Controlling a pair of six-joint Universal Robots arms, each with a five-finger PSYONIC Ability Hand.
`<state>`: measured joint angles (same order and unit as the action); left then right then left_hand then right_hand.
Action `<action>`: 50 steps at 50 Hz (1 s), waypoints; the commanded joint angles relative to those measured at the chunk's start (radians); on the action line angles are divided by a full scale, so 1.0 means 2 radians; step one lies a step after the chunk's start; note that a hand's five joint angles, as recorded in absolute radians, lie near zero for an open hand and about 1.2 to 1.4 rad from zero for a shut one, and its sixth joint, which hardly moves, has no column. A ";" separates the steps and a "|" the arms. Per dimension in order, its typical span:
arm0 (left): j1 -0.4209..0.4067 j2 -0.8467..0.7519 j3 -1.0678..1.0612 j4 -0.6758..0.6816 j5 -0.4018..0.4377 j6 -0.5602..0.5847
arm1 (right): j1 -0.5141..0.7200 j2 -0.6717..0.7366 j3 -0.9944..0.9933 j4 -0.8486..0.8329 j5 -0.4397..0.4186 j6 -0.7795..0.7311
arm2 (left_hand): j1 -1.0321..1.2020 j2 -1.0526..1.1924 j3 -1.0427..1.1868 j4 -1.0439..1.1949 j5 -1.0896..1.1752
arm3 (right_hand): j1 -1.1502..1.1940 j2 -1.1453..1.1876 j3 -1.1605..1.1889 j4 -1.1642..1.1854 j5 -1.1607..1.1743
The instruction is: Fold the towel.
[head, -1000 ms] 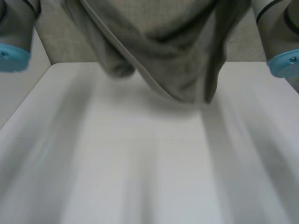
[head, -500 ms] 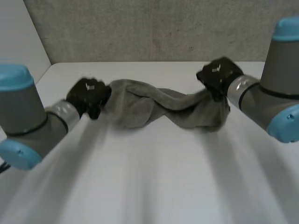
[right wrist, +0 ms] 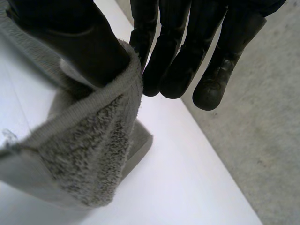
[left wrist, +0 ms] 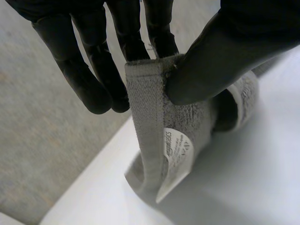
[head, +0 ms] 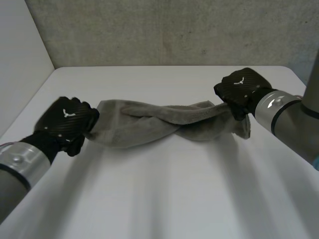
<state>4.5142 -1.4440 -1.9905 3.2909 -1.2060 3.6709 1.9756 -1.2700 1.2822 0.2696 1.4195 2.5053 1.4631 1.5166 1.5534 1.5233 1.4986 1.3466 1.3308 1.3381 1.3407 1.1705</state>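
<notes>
Worryingly, the grey terry towel (head: 149,122) sags twisted onto the white counter (head: 164,199) between the left robot hand (head: 67,122) and right robot hand (head: 241,88), each pinching one end against its thumb, so a slip or that twist could spoil the fold

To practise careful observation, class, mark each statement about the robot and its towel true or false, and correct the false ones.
1. The left hand and the right hand each hold one end of the towel. True.
2. The towel lies neatly folded in a flat square. False: it is bunched and twisted, strung between the two hands over the table.
3. A white label hangs from the towel just below the left hand's thumb. True.
4. The right hand is open and clear of the towel. False: its thumb and fingers pinch the towel's edge.
</notes>
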 commanded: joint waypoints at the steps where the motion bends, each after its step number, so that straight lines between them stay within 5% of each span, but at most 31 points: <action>1: 0.032 0.074 -0.034 0.000 0.063 -0.044 | -0.001 -0.055 0.007 0.005 -0.014 0.017 | -0.033 -0.060 -0.079 -0.064 -0.138 | 0.025 0.033 0.029 0.028 0.026; 11: 0.020 0.025 -0.034 -0.003 0.067 -0.048 | -0.001 -0.047 0.010 0.014 -0.011 0.013 | -0.033 -0.060 -0.079 -0.064 -0.138 | 0.025 0.033 0.029 0.028 0.026; 12: 0.016 0.014 -0.031 -0.003 0.068 -0.048 | -0.001 -0.038 0.012 0.016 -0.012 0.012 | -0.174 -0.201 -0.219 -0.204 -0.279 | 0.025 0.033 0.029 0.028 0.026; 13: 0.016 0.014 -0.031 -0.003 0.068 -0.048 | -0.001 -0.038 0.012 0.016 -0.012 0.012 | -0.176 -0.202 -0.221 -0.206 -0.281 | 0.025 0.033 0.029 0.028 0.026; 15: 0.012 -0.002 -0.021 -0.003 0.071 -0.043 | -0.001 -0.015 0.009 0.018 -0.010 0.011 | -0.522 -0.549 -0.567 -0.552 -0.627 | 0.025 0.033 0.029 0.028 0.026; 18: 0.013 -0.023 0.001 -0.003 0.068 -0.040 | -0.001 -0.003 0.005 0.017 -0.009 0.010 | -0.614 -0.641 -0.659 -0.644 -0.719 | 0.025 0.033 0.029 0.028 0.026; 27: 0.011 -0.086 0.089 -0.002 0.055 -0.044 | 0.002 0.013 0.005 0.014 -0.009 0.002 | -0.619 -0.646 -0.664 -0.649 -0.724 | 0.025 0.033 0.029 0.028 0.026; 35: -0.008 -0.220 0.213 -0.009 -0.010 -0.044 | 0.008 0.031 0.005 0.012 -0.009 0.001 | -0.590 -0.616 -0.635 -0.620 -0.695 | 0.025 0.033 0.029 0.028 0.026; 40: -0.041 -0.338 0.341 -0.058 -0.050 -0.043 | 0.007 0.038 0.005 0.003 -0.011 0.007 | -0.544 -0.571 -0.589 -0.574 -0.649 | 0.025 0.033 0.029 0.028 0.026; 50: -0.076 -0.466 0.525 -0.113 -0.057 -0.043 | 0.002 0.033 0.014 -0.032 -0.011 0.010 | -0.538 -0.565 -0.583 -0.568 -0.643 | 0.025 0.033 0.029 0.028 0.026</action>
<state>4.4084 -2.2348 -1.1540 3.1240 -1.3179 3.5839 1.9887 -1.1939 1.2997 0.2408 1.3978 2.5229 0.4143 0.4185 0.4177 0.4147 0.4245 1.3466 1.3308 1.3381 1.3407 1.1705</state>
